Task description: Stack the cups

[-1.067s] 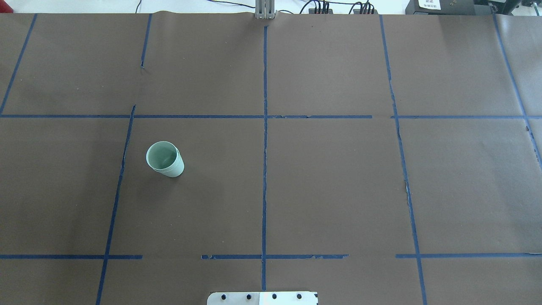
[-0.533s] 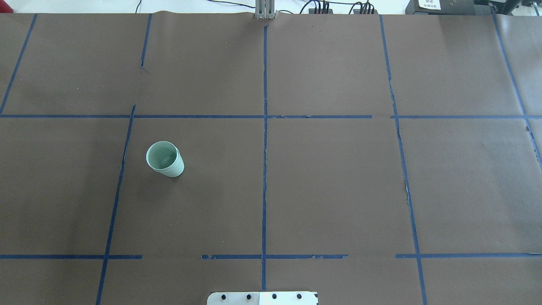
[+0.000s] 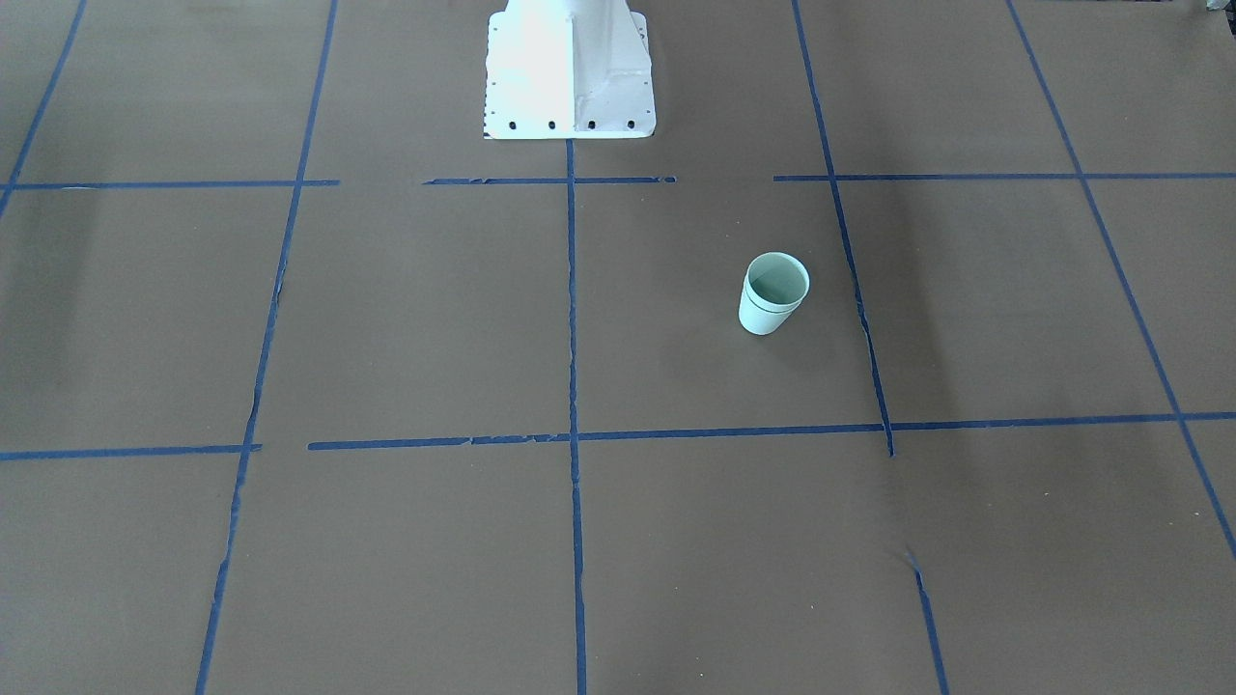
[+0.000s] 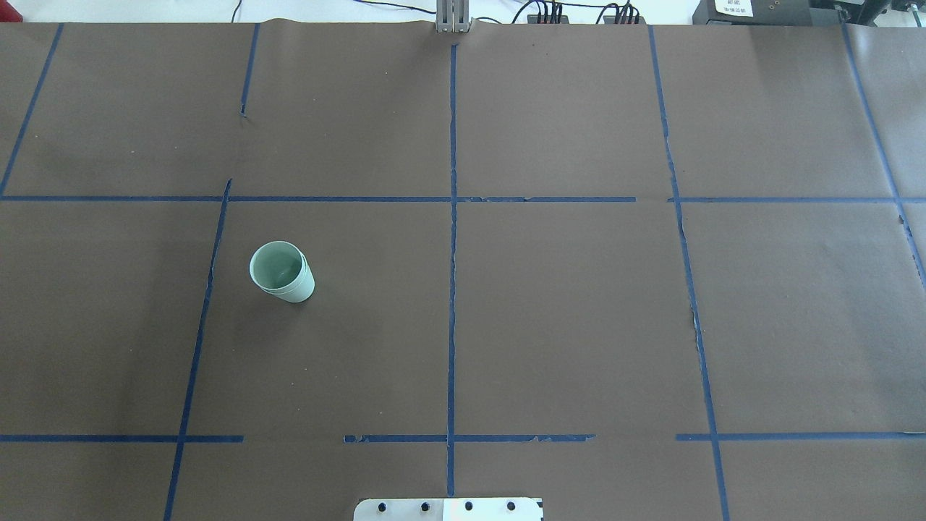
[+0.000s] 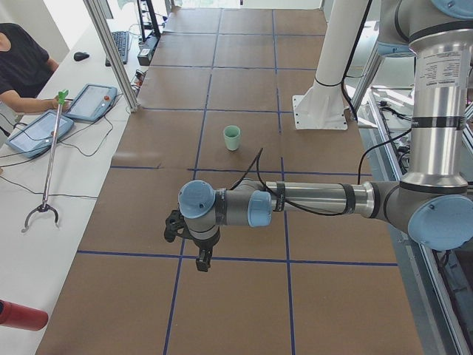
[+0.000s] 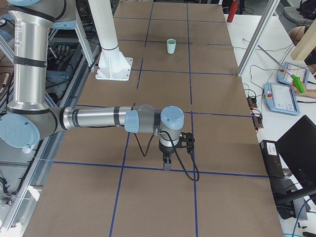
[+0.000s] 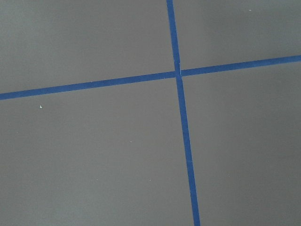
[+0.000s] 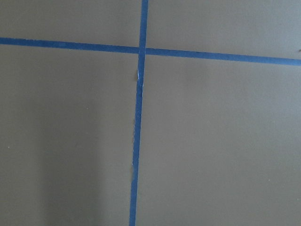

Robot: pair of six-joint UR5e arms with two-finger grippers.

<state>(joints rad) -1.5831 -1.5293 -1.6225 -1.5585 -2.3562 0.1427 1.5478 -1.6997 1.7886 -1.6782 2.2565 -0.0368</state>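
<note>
The pale mint-green cups (image 4: 282,273) stand upright on the left half of the brown table, one nested in the other, with a double rim line showing. They also show in the front view (image 3: 772,292) and both side views (image 5: 232,137) (image 6: 171,46). My left gripper (image 5: 201,259) hangs point-down over the table far from the cups, at the table's left end. My right gripper (image 6: 167,164) hangs likewise at the table's right end. Both show only in side views, so I cannot tell whether they are open or shut. Both wrist views show only brown paper and blue tape.
The white robot base plate (image 4: 448,509) sits at the table's near edge. Blue tape lines (image 4: 453,217) grid the brown paper. An operator (image 5: 22,66) sits at a side bench with tablets (image 5: 92,102) and a grabber stick (image 5: 46,166). A red cylinder (image 5: 21,315) lies nearby.
</note>
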